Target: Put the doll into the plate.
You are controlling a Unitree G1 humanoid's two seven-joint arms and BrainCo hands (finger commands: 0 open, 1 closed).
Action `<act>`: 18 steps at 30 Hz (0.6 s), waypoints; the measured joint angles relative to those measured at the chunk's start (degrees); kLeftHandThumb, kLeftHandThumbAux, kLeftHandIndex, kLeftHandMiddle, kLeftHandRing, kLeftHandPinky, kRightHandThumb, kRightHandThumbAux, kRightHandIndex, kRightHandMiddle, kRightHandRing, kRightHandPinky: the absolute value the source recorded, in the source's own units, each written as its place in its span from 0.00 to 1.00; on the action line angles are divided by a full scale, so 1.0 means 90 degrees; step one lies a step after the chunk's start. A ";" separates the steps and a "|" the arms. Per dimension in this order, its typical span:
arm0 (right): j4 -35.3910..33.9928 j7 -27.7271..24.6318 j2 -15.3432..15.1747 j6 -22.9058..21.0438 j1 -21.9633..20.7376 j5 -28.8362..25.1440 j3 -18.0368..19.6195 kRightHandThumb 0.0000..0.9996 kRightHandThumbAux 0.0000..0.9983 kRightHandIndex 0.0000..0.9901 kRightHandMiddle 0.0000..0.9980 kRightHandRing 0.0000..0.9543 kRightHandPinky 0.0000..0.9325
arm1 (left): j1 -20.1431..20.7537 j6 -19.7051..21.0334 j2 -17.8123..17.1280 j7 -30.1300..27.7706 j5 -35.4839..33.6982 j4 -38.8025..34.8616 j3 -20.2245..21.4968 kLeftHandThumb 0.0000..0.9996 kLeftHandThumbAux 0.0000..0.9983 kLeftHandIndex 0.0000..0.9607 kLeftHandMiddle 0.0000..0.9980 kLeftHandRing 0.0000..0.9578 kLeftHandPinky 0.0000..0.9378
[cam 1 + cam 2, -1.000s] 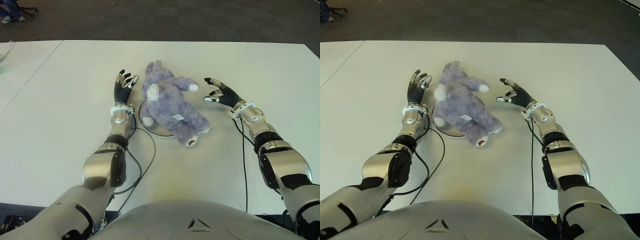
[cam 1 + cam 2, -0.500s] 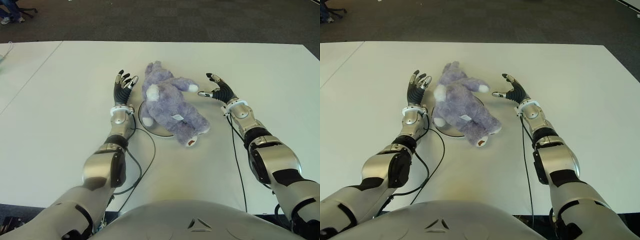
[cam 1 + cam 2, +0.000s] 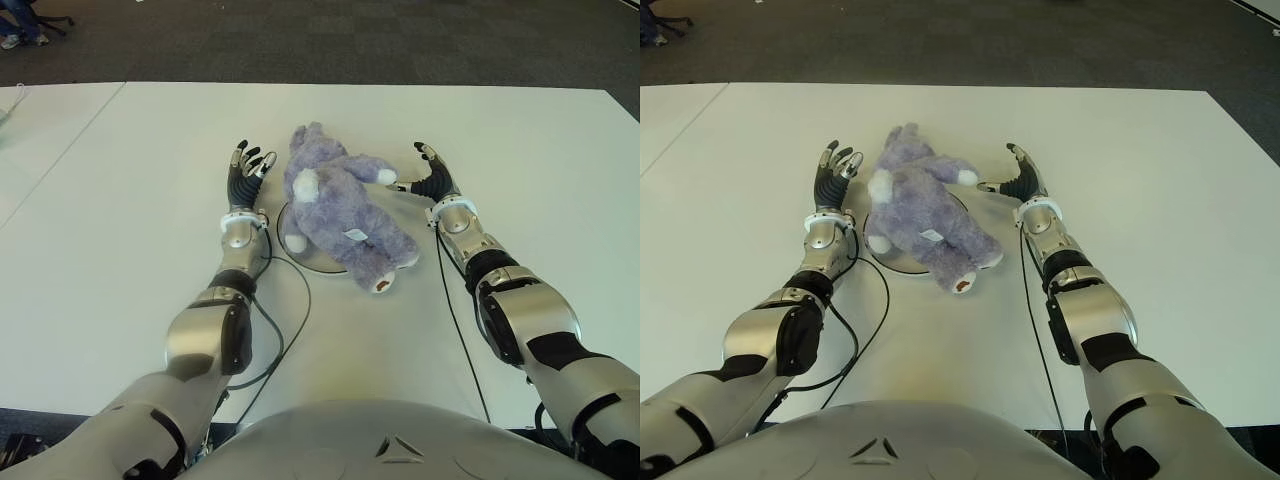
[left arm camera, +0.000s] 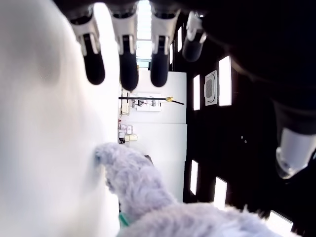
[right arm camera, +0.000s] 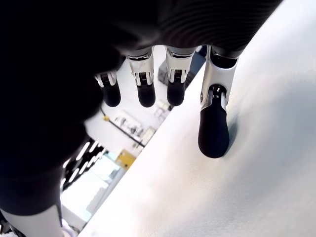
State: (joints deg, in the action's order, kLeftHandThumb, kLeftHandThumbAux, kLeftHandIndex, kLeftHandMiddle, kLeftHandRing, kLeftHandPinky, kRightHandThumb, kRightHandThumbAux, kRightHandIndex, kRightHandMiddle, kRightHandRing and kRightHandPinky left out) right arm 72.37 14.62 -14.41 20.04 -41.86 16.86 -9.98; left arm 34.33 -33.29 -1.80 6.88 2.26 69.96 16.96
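Purple and plush, the doll [image 3: 340, 208] is lying across the plate [image 3: 312, 258] near the middle of the white table [image 3: 120, 250], legs spilling over the plate's near rim. The left hand [image 3: 243, 180] is hovering beside its head, fingers spread and empty. The right hand [image 3: 430, 180] is hovering by its paw, fingers loosely extended, grasping nothing.

Both arms reach forward over the table, elbows bent and forearms angling inward. The left hand [image 3: 245, 172] is held with its fingers [image 4: 128, 66] extended and spread — nothing in its grasp. The right hand [image 3: 429, 180] is turned edge-on with thumb pointing inward, its fingers [image 5: 213, 126] straight and apart — likewise holding nothing.
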 measured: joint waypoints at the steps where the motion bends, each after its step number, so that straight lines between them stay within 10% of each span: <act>1: 0.0000 0.0075 0.0015 -0.0013 0.0003 0.0011 0.0000 0.00 0.82 0.07 0.07 0.08 0.11 | 0.0000 0.0000 0.0000 0.0001 0.0005 0.0000 -0.0004 0.00 0.53 0.11 0.20 0.21 0.20; 9: -0.0001 0.0444 0.0163 -0.0028 0.0054 0.0063 0.0091 0.00 0.84 0.05 0.08 0.09 0.12 | -0.0001 0.0001 0.0000 0.0066 0.0041 0.0000 -0.0028 0.00 0.55 0.12 0.20 0.21 0.21; 18: -0.0025 0.0321 0.0512 0.0125 0.0160 -0.0852 0.1141 0.00 0.86 0.04 0.08 0.10 0.15 | -0.0010 -0.0029 0.0000 0.0066 0.0049 -0.0001 -0.0022 0.00 0.56 0.14 0.21 0.22 0.22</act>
State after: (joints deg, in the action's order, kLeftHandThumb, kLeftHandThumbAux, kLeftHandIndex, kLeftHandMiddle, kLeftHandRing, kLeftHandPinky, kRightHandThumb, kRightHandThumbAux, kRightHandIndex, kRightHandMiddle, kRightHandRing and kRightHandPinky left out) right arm 72.15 17.51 -9.81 21.16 -40.42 9.19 0.29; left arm 34.23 -33.55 -1.79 7.47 2.70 69.95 16.76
